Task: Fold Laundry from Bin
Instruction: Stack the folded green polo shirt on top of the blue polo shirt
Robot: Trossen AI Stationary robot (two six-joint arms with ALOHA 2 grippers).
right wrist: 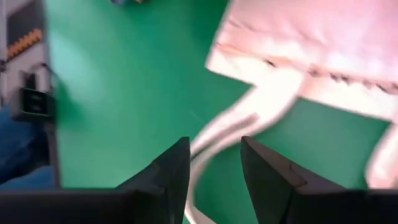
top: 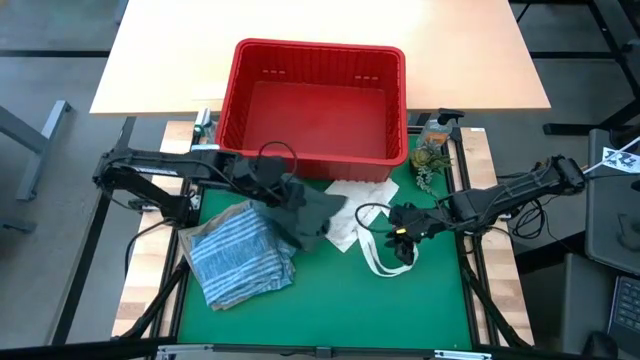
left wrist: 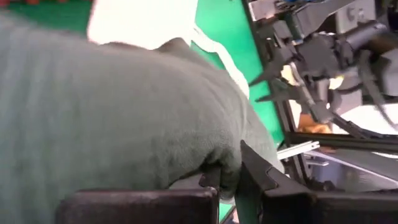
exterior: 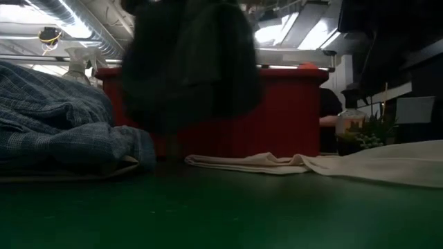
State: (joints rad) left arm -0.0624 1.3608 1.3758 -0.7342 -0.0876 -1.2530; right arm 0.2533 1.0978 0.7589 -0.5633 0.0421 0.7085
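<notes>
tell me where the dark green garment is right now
In the high view the dark green garment hangs from the left gripper, just in front of the red bin, between the striped shirt and the white tote bag.

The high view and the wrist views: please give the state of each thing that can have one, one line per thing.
Bin: upright, looks empty.
Dark green garment: lifted off the mat, bunched, gripped by the left pincer.
Striped shirt: folded into a rough rectangle, on the pile on the mat.
White tote bag: lying flat, one loop handle under the right pincer.
Left pincer: shut on the dark green garment.
Right pincer: open, above the handle.
</notes>
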